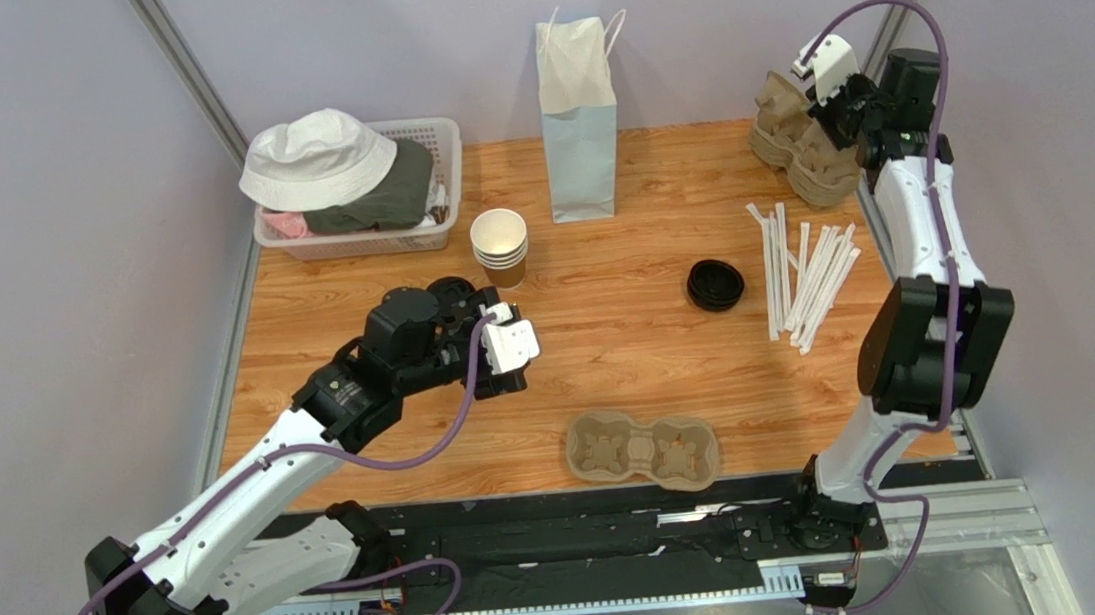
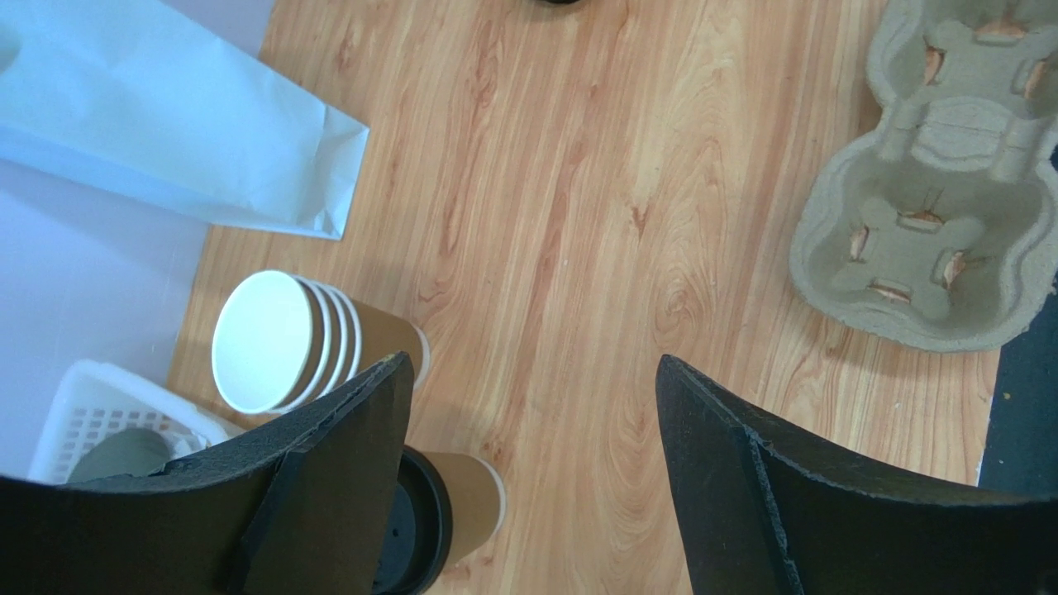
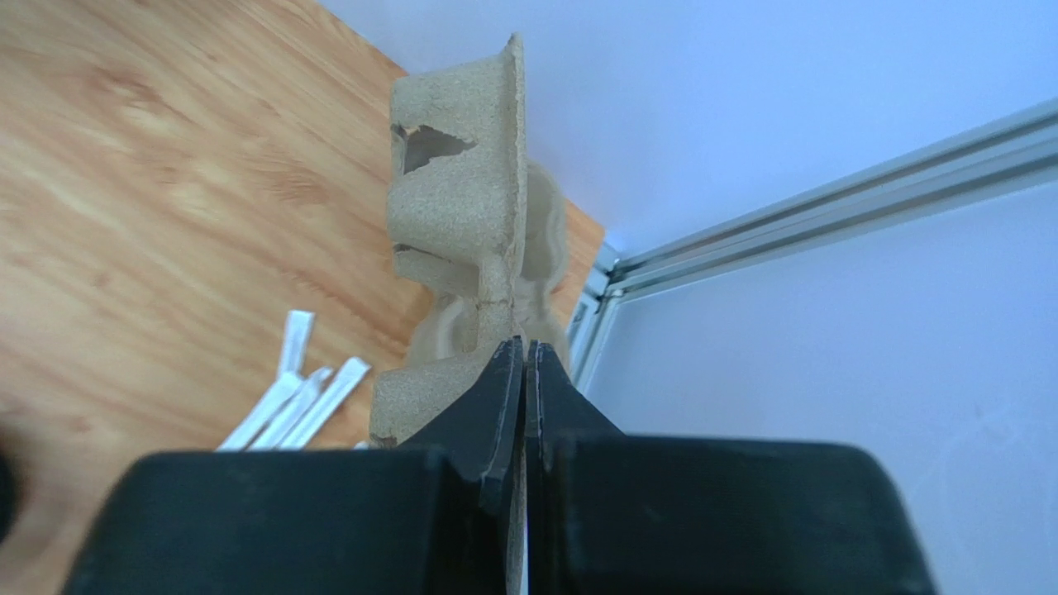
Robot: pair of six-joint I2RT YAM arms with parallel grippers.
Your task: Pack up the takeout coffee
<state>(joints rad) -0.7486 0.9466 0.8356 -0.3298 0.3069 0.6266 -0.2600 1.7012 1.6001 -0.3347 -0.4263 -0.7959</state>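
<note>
Left gripper (image 1: 518,344): top view, jaws apart above the table (image 1: 619,361), near the cup stack (image 1: 499,240).
Coffee cup (image 2: 470,502): left wrist view, upright beside the cup stack, partly hidden behind one finger (image 2: 335,471).
Right gripper (image 3: 522,353): right wrist view, fingers pinched together on the rim of a cardboard carrier (image 3: 460,211), which stands on edge.

Takeout coffee (image 2: 462,508): small brown paper cup with a round black lid fitted on; it sits at the edge of the gap between the wide-spread jaws of the left gripper (image 2: 532,366); lid partly hidden behind one jaw, brown body showing inside the gap.
</note>
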